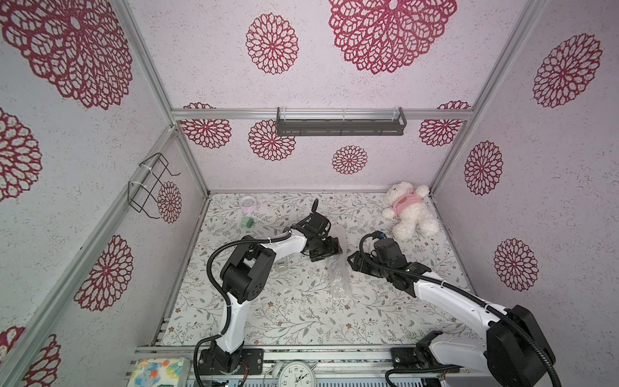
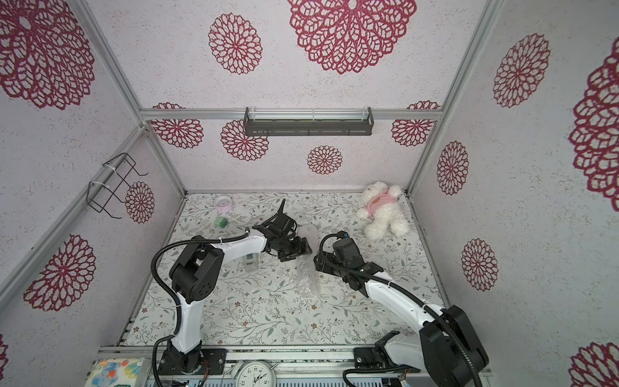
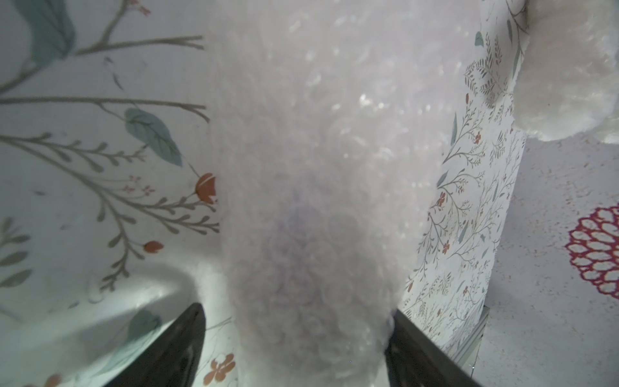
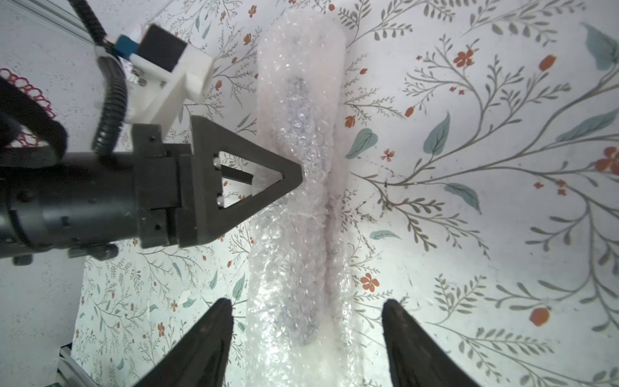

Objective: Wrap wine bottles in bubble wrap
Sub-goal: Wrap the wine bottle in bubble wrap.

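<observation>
On the table (image 1: 284,311), wrap (image 1: 339,279): lay flat, rolled, at the middle.
Axis: ran front to back.
Bottle (image 4: 301,316): dark purple streak inside, along the roll; neck end unclear.
Left gripper (image 3: 298,311): spread, straddling the roll, one fingertip (image 4: 294,174) touching.
Right gripper (image 4: 307,303): released, both sides clear.

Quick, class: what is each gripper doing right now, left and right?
Left gripper: open, jaws straddling the bubble wrap roll, not clamping it.
Right gripper: open, jaws either side of the same roll, holding nothing.
</observation>
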`<state>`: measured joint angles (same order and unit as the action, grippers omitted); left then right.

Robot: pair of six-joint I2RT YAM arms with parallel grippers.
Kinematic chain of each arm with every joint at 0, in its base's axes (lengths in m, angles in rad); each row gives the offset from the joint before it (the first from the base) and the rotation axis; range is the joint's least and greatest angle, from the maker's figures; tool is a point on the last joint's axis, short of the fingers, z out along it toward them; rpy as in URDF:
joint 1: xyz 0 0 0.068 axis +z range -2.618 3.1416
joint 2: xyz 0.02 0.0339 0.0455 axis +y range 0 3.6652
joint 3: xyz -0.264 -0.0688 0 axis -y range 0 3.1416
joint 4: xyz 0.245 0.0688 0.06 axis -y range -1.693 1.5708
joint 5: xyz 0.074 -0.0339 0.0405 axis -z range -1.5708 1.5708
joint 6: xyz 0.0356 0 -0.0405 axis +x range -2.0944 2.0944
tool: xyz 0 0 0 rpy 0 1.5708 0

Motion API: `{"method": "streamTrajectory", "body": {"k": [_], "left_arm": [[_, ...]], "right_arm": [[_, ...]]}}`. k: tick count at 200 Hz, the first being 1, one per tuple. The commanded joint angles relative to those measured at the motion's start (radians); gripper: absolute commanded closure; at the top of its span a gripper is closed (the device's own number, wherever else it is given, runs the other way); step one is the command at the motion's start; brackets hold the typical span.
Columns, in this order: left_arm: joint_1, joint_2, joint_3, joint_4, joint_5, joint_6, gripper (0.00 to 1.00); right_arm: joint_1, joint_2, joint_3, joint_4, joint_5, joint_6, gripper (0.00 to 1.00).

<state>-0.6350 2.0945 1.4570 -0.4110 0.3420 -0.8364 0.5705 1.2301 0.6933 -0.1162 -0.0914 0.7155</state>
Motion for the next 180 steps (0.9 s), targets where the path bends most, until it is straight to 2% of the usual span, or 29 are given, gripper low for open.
{"method": "streamTrajectory", "body": {"k": [1,17,19,24,59,100,123,145,161,180], "left_arm": [[-0.005,-0.050,0.020,-0.046,-0.022,0.036,0.12],[-0.003,-0.073,0.022,-0.058,-0.024,0.055,0.06],[-0.003,-0.075,0.023,-0.060,-0.023,0.059,0.00],[-0.002,-0.080,0.024,-0.066,-0.026,0.065,0.03],[0.009,-0.108,0.033,-0.096,-0.016,0.098,0.03],[0.020,-0.120,0.061,-0.145,-0.008,0.136,0.03],[0.027,-0.195,0.091,-0.222,-0.057,0.189,0.03],[0.053,-0.282,0.080,-0.307,-0.172,0.250,0.03],[0.097,-0.384,0.004,-0.321,-0.237,0.273,0.03],[0.201,-0.523,-0.137,-0.294,-0.233,0.272,0.03]], "right_arm": [[-0.005,0.012,0.016,-0.019,-0.032,-0.030,0.34],[-0.005,0.016,0.023,-0.012,-0.043,-0.030,0.41],[-0.005,0.016,0.025,-0.010,-0.045,-0.029,0.42],[-0.005,0.016,0.026,-0.007,-0.046,-0.031,0.44],[-0.004,0.010,0.049,-0.016,-0.040,-0.038,0.52],[-0.005,0.008,0.087,-0.055,-0.017,-0.062,0.54],[-0.004,0.008,0.112,-0.069,-0.010,-0.080,0.55],[0.015,0.021,0.155,-0.068,-0.004,-0.108,0.57],[0.067,0.056,0.213,-0.071,0.025,-0.151,0.57],[0.145,0.134,0.305,-0.084,0.068,-0.169,0.56]]}}
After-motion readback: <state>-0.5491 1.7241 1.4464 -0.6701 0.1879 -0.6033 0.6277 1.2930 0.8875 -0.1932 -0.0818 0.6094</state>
